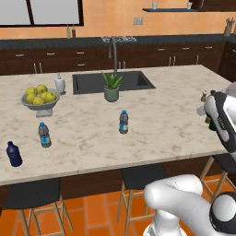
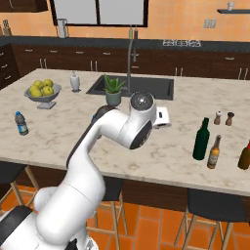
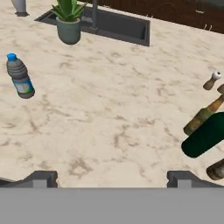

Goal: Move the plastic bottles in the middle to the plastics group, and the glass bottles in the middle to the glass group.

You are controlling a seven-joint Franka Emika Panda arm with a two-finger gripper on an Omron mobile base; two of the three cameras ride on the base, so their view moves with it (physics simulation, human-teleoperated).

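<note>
The middle water bottle (image 1: 123,122), clear with a blue cap and label (image 3: 19,76), stands alone on the marble island. The plastics group, a second water bottle (image 1: 44,135) and a squat dark blue bottle (image 1: 14,154), is at the island's left front. At the right front the tall green wine bottle (image 2: 201,139) stands beside the amber beer bottle (image 2: 214,152). The olive-brown glass bottle (image 2: 244,156) is farther right. My gripper (image 3: 112,179) hovers open over bare counter between the water bottle and the glass bottles, holding nothing.
A potted plant (image 1: 111,87) and the sink (image 1: 94,83) lie behind the middle bottle. A bowl of lemons (image 1: 40,97) and a soap dispenser (image 1: 60,84) stand at the left. Two small shakers (image 2: 218,117) sit behind the glass bottles. Stools line the front edge.
</note>
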